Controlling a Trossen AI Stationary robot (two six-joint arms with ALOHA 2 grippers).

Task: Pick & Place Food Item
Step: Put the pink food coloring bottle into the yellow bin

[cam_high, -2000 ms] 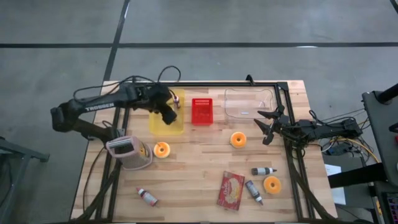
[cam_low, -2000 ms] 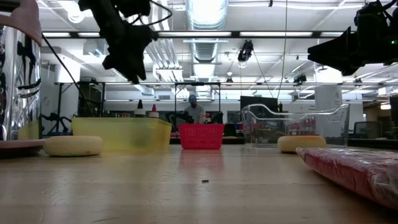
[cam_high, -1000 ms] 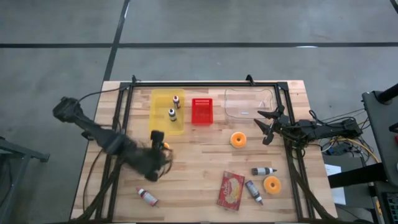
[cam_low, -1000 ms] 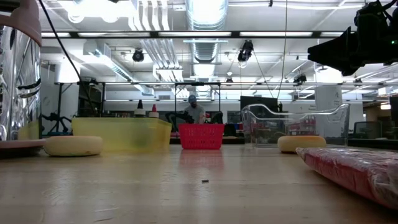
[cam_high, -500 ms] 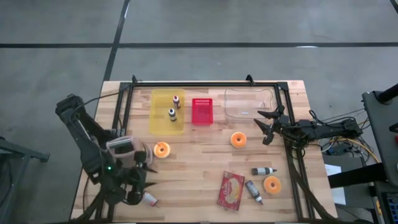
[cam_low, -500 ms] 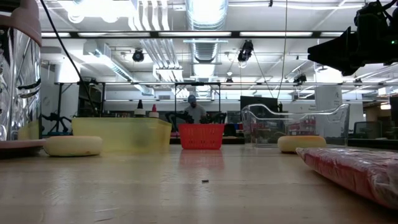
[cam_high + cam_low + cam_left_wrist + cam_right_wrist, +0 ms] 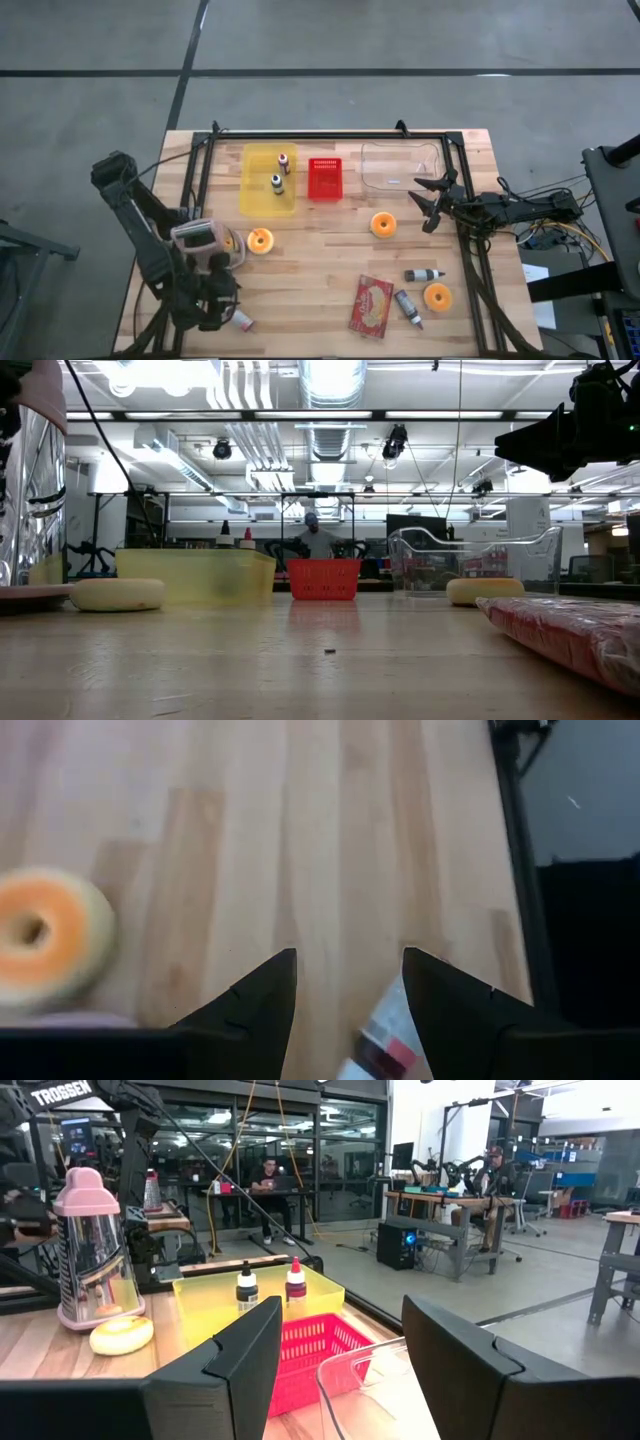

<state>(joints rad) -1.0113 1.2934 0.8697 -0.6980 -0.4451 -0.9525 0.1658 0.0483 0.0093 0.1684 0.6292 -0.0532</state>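
One small bottle (image 7: 237,318) lain just beside left hand (image 7: 212,312) | fingers parted, nothing held | right hand (image 7: 428,203) idle, open

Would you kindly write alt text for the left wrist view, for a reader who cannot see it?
Looking down at a pale wooden table, the left gripper hangs with its two dark fingers apart, holding nothing. A small bottle with a red-and-white label lies just past them, partly hidden by one finger, and an orange ring-shaped donut sits off to one side.
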